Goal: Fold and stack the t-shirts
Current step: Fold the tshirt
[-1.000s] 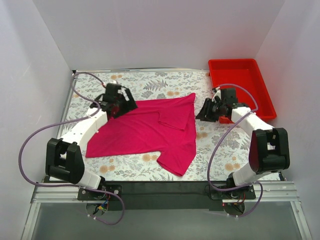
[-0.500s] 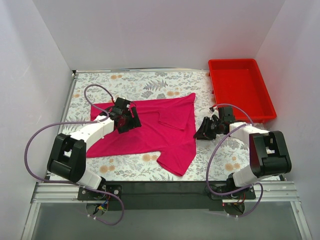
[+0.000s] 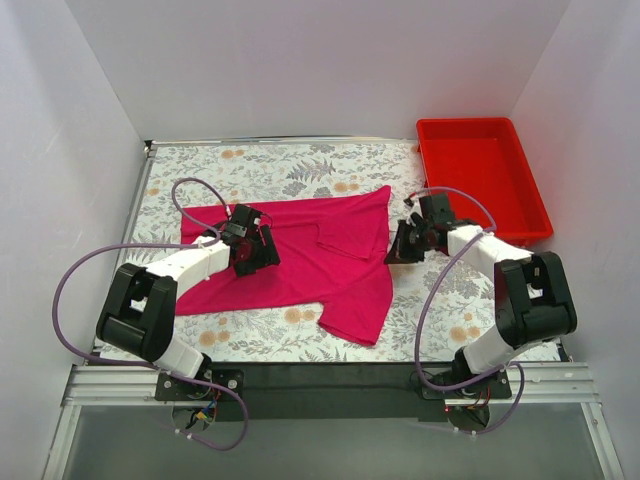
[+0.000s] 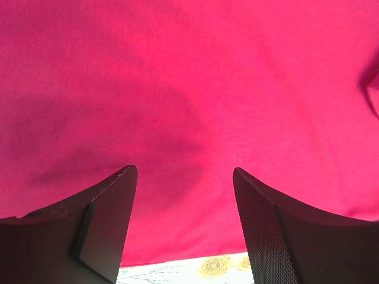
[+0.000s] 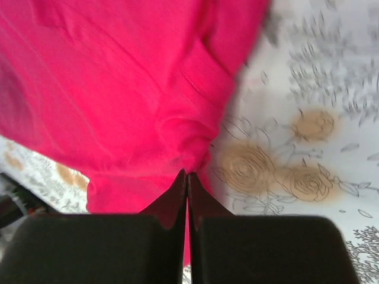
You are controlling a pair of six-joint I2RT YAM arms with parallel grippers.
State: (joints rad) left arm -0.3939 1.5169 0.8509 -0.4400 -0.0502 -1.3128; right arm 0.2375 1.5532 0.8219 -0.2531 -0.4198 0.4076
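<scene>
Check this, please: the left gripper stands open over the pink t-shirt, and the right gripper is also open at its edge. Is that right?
Not quite. The right gripper is shut, pinching the puckered edge of the t-shirt, as the right wrist view shows. The left gripper is indeed open over it.

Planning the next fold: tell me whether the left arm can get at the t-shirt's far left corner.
Probably yes. The left gripper hangs over the t-shirt, jaws open, and that corner lies bare beside its forearm.
</scene>
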